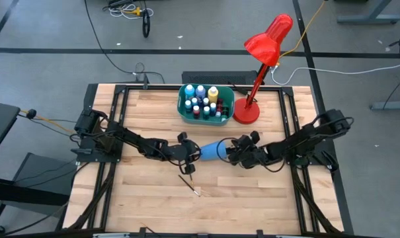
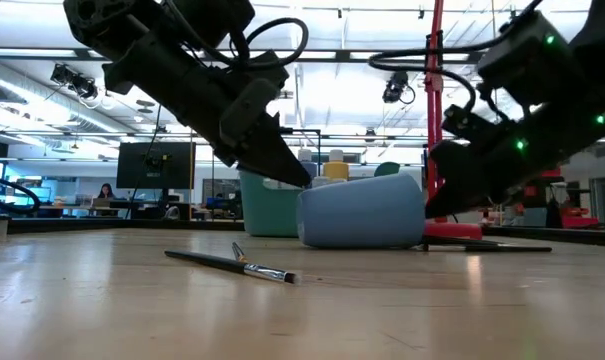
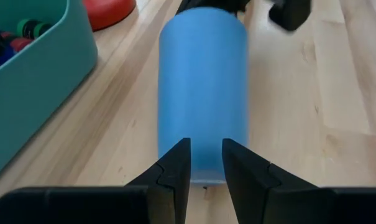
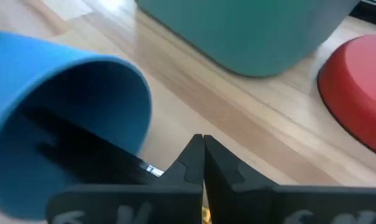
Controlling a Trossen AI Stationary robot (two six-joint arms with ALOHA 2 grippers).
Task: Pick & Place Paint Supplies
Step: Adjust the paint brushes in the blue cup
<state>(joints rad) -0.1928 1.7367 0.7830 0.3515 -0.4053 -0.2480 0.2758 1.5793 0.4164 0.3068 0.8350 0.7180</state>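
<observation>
A blue cup [image 1: 211, 150] lies on its side at mid-table, its mouth toward the table's right. Dark paintbrush handles [image 4: 69, 140] lie inside it, and a metal ferrule [image 4: 151, 169] shows at the mouth. My left gripper [image 3: 206, 144] stands partly open at the cup's closed end. My right gripper [image 4: 203, 138] is shut just outside the mouth. Another paintbrush [image 1: 188, 184] lies flat on the table nearer the front. Several paint bottles [image 1: 201, 99] stand in the teal tub [image 1: 184, 112]. My left gripper's fingertips [image 2: 290, 168] lie against the upper side of the cup's closed end [image 2: 310, 192], slanting down from the table's left. Nothing is pinched: blue shows in the gap between the fingers. The cup rests on its side on the table. My right gripper: the ferrule runs under one finger, and I cannot tell whether it touches the brush.
The red desk lamp's base [image 1: 246, 114] stands just right of the tub, behind my right gripper, with its head [image 1: 269, 38] past the table's far edge. Bare wood spreads across the front of the table around the loose brush.
</observation>
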